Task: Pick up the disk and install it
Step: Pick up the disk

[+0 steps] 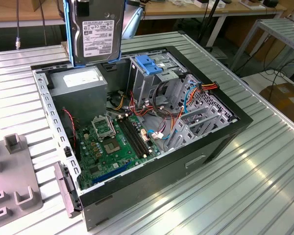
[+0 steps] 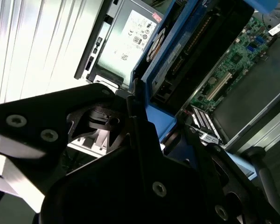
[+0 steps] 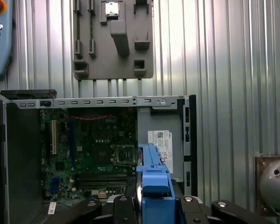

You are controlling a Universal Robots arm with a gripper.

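My fingers are clamped on the disk, pinching its blue carrier. It hangs upright at the upper left of the exterior view, above the power supply in the open case. The drive cage stands nearby, toward the exterior view's right. I judge this carry needs a firm, square grip, with the disk's lower edge clear of the cables.

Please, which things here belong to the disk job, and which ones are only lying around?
For the job: grey metal hard disk in its bright blue plastic carrier, held by the black gripper; open black computer case; metal drive cage with blue latch.
Only lying about: flat grey fixture plate with blocks; brown cardboard box; light blue pendant with red button.
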